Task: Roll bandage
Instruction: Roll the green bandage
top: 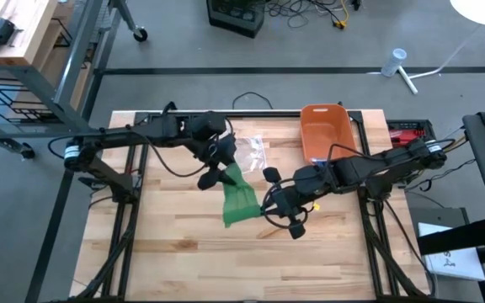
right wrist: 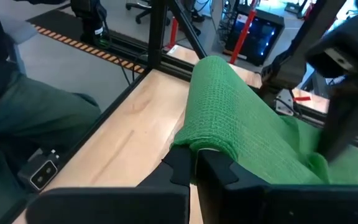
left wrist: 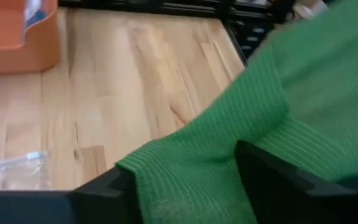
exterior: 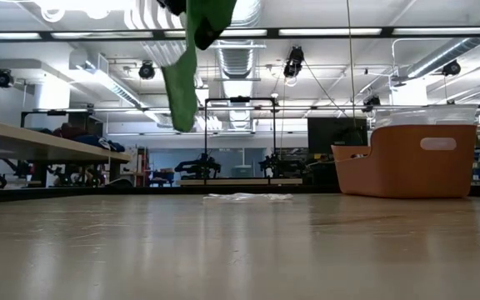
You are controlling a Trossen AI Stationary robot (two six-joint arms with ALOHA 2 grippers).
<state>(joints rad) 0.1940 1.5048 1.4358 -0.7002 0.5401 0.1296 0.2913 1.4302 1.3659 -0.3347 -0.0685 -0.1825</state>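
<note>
Bandage (top: 239,200), green, hangs in the air above the wooden surface (top: 175,244), stretched between both arms. Right claw (right wrist: 194,165) is pinched onto one end; left claw (left wrist: 185,180) straddles the cloth, fingers spread.

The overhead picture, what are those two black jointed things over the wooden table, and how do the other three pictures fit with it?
They are two robot arms seen from above, each ending in a two-finger gripper. Between them they hold a green bandage up off the wooden table. The right gripper is shut on one end of it. The left gripper has the cloth between its parted fingers. One picture comes from a camera at table height, so the bandage hangs in from the top. The other two come from cameras on each arm's wrist. On the table lie an orange bin and a clear plastic wrapper.
</note>
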